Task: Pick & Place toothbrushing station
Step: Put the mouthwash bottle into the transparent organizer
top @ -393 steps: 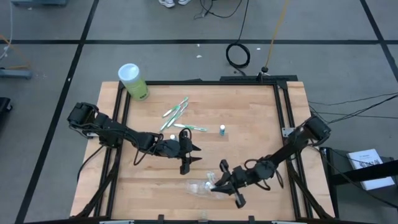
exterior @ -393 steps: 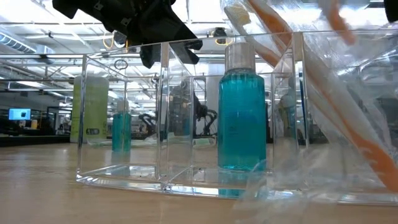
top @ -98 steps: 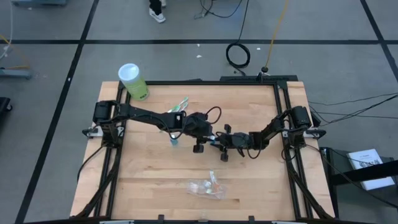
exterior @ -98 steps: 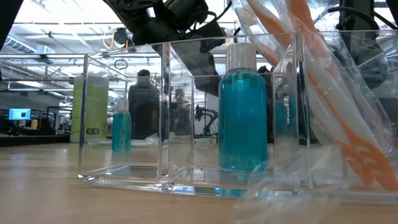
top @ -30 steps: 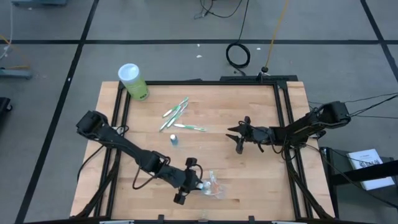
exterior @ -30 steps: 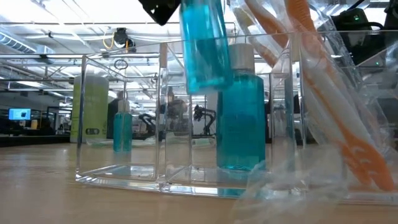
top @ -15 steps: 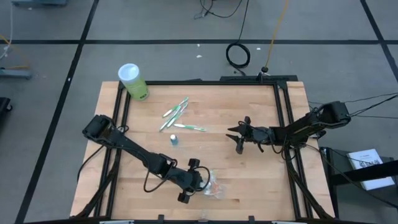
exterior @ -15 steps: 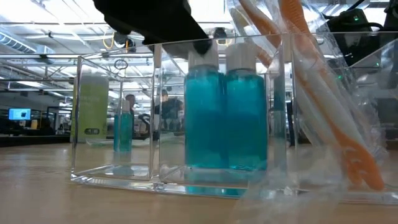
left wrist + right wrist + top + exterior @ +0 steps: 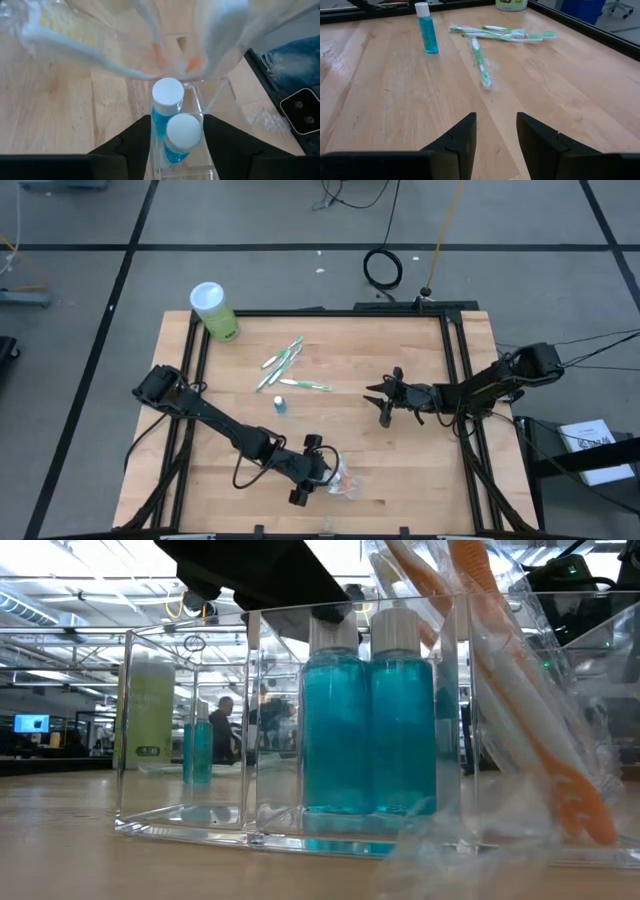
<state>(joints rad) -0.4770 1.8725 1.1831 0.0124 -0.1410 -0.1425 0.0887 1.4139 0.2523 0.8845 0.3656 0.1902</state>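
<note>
A clear box with compartments stands near the table's front edge. Two blue white-capped tubes stand upright side by side in one compartment. Orange-white toothbrushes in crinkly clear wrap lean in the compartment beside them. My left gripper is open just above the box, its fingers on either side of the nearer tube's cap. My right gripper is open and empty above the table's right half. Green-white toothbrushes and a third blue tube lie and stand farther back.
A green canister with a white lid stands at the far left corner. Crinkly clear plastic lies on the table against the box's right side. The right wrist view shows the lone tube and the green toothbrushes ahead of my right gripper.
My left gripper has gone down and a little toward the table's right edge with a blue tube. The tube hung tilted above the box; now it stands upright in the compartment beside the other tube.
</note>
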